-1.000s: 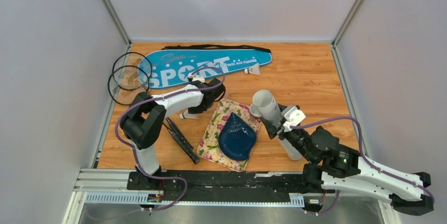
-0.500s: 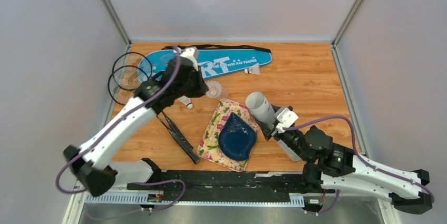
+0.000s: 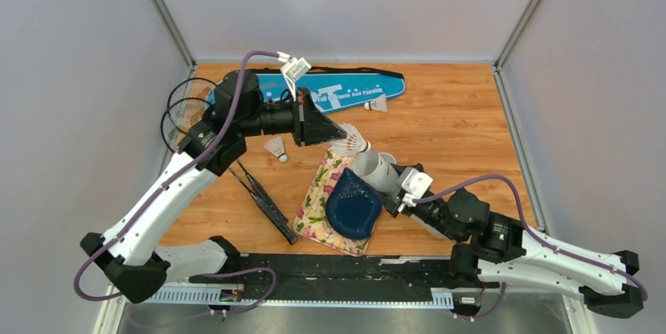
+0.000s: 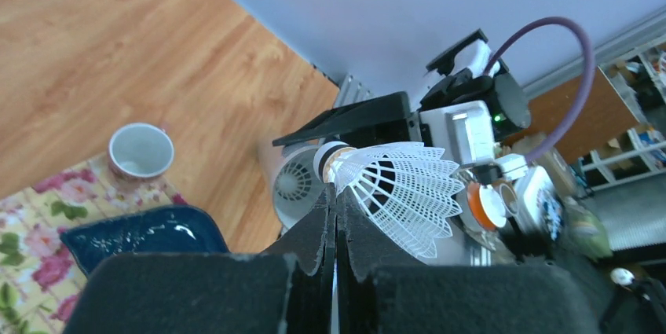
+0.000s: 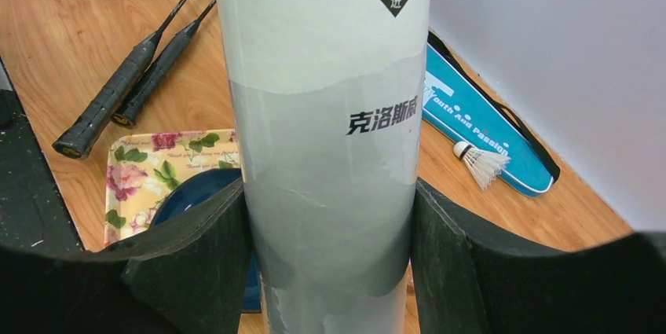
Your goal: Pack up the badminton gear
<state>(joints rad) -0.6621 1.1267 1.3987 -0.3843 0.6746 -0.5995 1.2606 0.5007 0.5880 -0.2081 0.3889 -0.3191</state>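
The left tool is pinched fully shut on the edge of a shuttlecock, whose cork end sits just beside the open mouth of the tube. A second ago this tool was low over the worktop, already shut. Since then it has lifted and swung across. The right tool, its jaws wide around the tube's body, has tipped the tube toward it. The shuttlecock looks ready to go in. A second shuttlecock and a third shuttlecock lie on the worktop, and the rackets are outside the bag.
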